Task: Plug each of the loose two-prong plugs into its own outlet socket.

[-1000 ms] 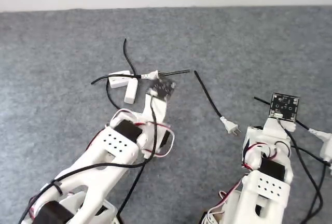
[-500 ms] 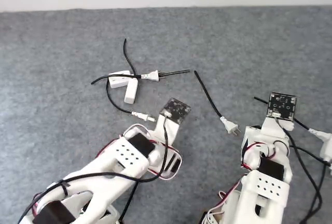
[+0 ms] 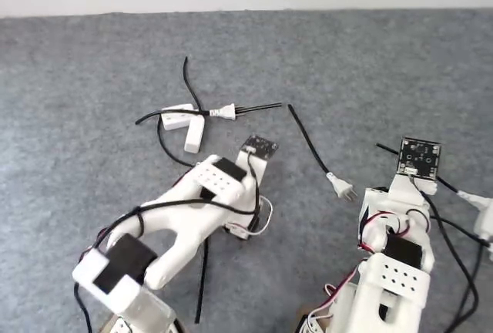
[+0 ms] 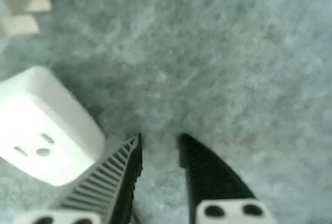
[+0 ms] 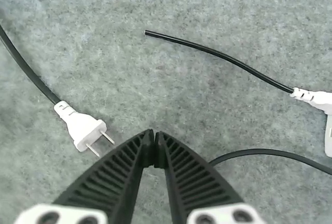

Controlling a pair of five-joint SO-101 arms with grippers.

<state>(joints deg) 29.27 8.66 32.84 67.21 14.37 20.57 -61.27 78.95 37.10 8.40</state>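
Grey felt covers the tabletop, and the move ahead hinges on the loose plug. It lies just beside the right end effector, on the side facing the other arm, long axis slanted across the approach, its 2 prongs pointing toward that end effector's near finger. That end effector is pressed fully closed and empty, so I judge it must spread before taking the plug body. The left end effector is parted by a narrow gap, empty, with an outlet socket face-up just beside one finger. The right arm is plainly nearer this plug. The high view gives the cord running away from the arms; the right wrist view gives prong direction.
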